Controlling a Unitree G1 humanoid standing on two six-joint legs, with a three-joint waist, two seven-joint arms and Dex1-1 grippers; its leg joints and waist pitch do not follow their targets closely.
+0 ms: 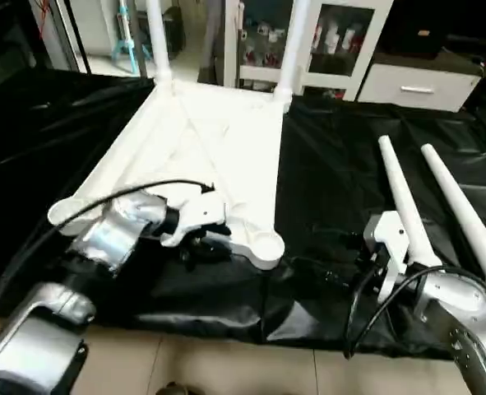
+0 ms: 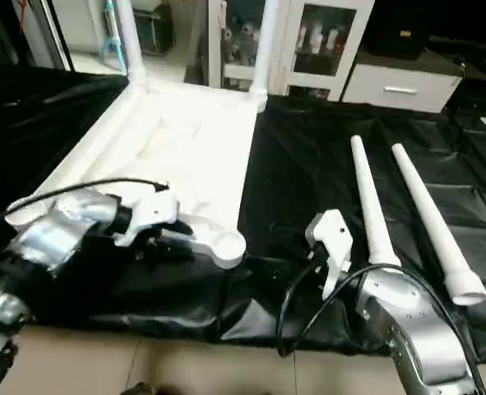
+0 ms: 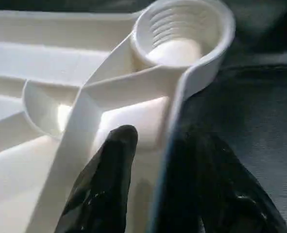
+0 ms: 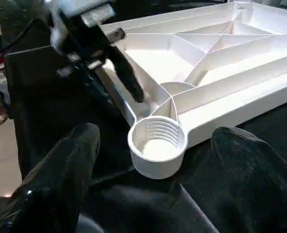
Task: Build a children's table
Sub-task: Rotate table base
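Black cloth (image 1: 341, 189) covers the work table. The tabletop (image 1: 218, 156) lies ribs-up, its rim pinched between the left gripper (image 3: 143, 160) jaws beside a threaded corner socket (image 4: 158, 141). The right gripper (image 4: 153, 194) hovers spread before that socket; two loose legs (image 2: 399, 206) lie beyond it.
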